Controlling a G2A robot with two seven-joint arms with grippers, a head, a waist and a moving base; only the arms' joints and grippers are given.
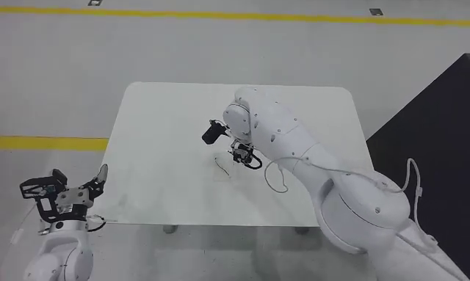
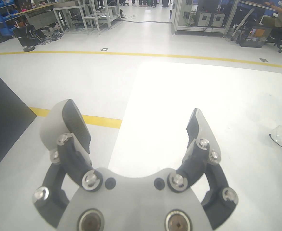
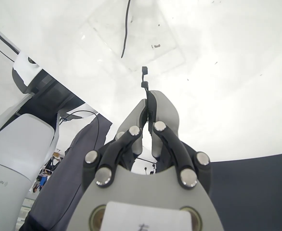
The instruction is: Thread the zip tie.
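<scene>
the right gripper [image 3: 149, 98] is hanging over the middle of the table [image 1: 161, 134], its fingers pressed together and pinching a black zip tie [image 3: 144, 84] by the strap just behind the head, so the small square head is sticking out past the fingertips. a second small black block is showing just beyond that head; it is possibly a reflection or the tie's other end, and the view is too poor to say which. a second zip tie [image 3: 127, 17] is lying loose and gently curved on a clear plastic sheet [image 3: 165, 39] on the table, just to the left of the right gripper and apart from it.

the left gripper [image 2: 131, 106] is hovering off the near left corner of the table, well apart from both ties, with its jaws standing wide and nothing between them.

the tie is looking very light, thin and springy, with a slick strap that is likely bending and twisting easily while the head is staying rigid. holding close behind the head, as the right gripper is doing, seems the sound choice, since it is steadying the slot. the tail is probably best taken near its tip, leaving little free length, as a longer free end is likely flexing away from the slot instead of entering it
</scene>
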